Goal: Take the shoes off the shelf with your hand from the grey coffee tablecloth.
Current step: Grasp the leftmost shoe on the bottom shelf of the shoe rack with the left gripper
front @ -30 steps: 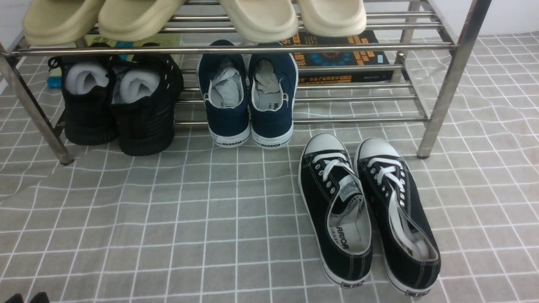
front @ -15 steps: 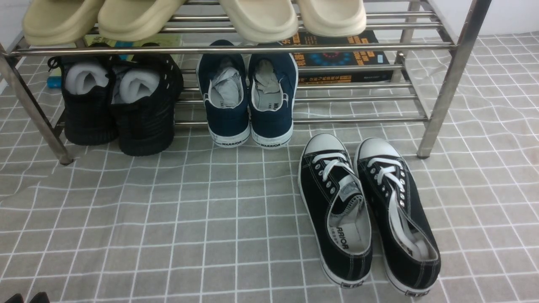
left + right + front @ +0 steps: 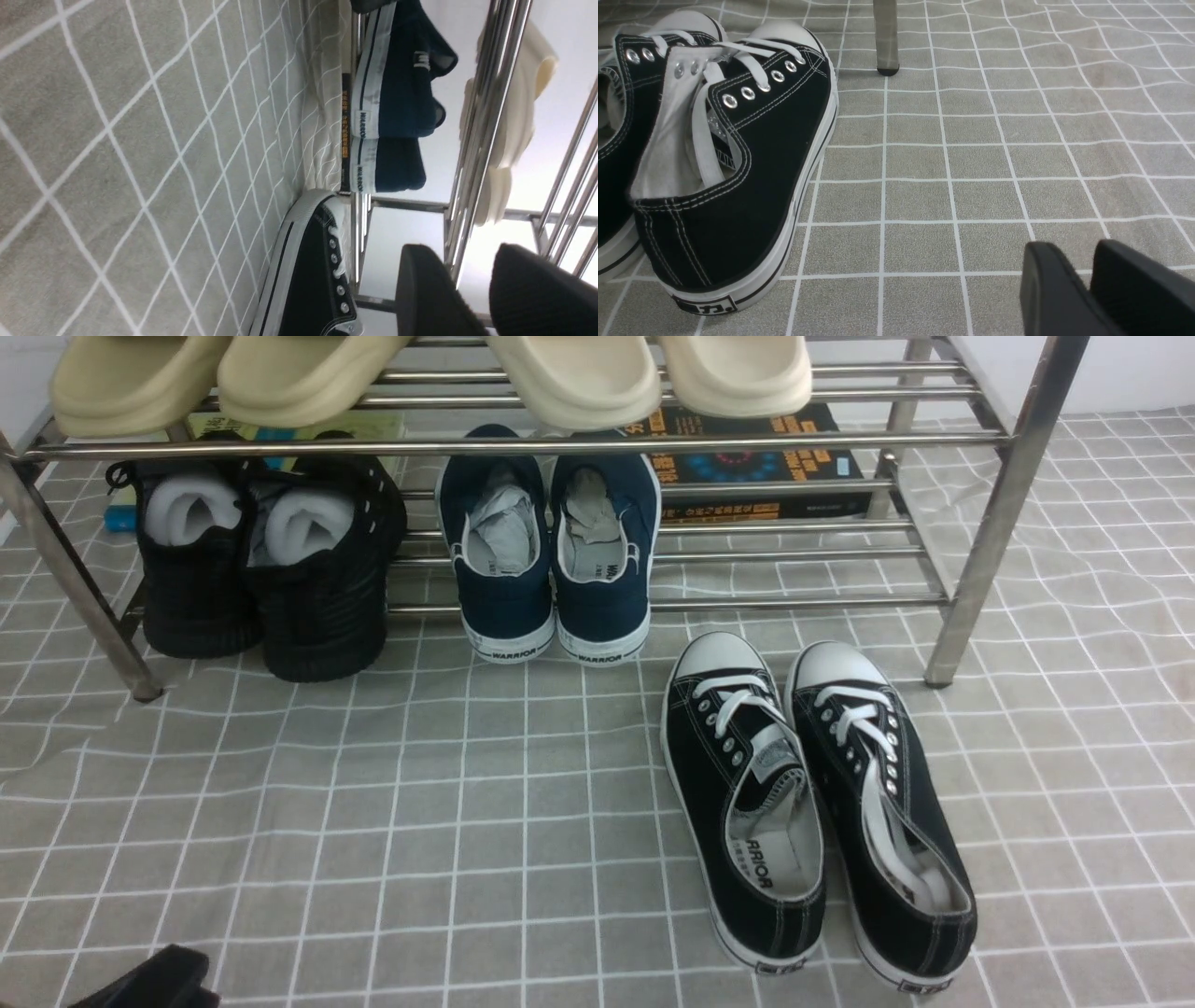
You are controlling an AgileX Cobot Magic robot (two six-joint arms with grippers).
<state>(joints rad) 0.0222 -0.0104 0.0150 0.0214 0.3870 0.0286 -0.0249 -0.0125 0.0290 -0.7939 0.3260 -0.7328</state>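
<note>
The all-black mesh shoes (image 3: 261, 569) with white stuffing stand side by side on the lowest tier of the silver shelf (image 3: 523, 444), at its left end, heels towards me. The grey grid tablecloth (image 3: 467, 821) lies under everything. My left gripper (image 3: 163, 975) shows at the bottom left edge, far short of the shoes. In the left wrist view it (image 3: 467, 261) is open and empty, pointing at the shelf tubes. My right gripper (image 3: 1080, 254) is part open and empty, low over the cloth, right of the canvas shoes. It is out of the front view.
A navy WARRIOR pair (image 3: 551, 551) sits mid-shelf beside the mesh shoes. A black canvas pair with white toe caps (image 3: 812, 803) lies on the cloth before the shelf's right half. Beige slippers (image 3: 420, 373) fill the upper tier, and books (image 3: 747, 457) lie behind. The shelf leg (image 3: 886, 37) stands ahead of the right gripper.
My left gripper has come further into the front view at the bottom left corner, moving up and right. The shoes and shelf have not moved.
</note>
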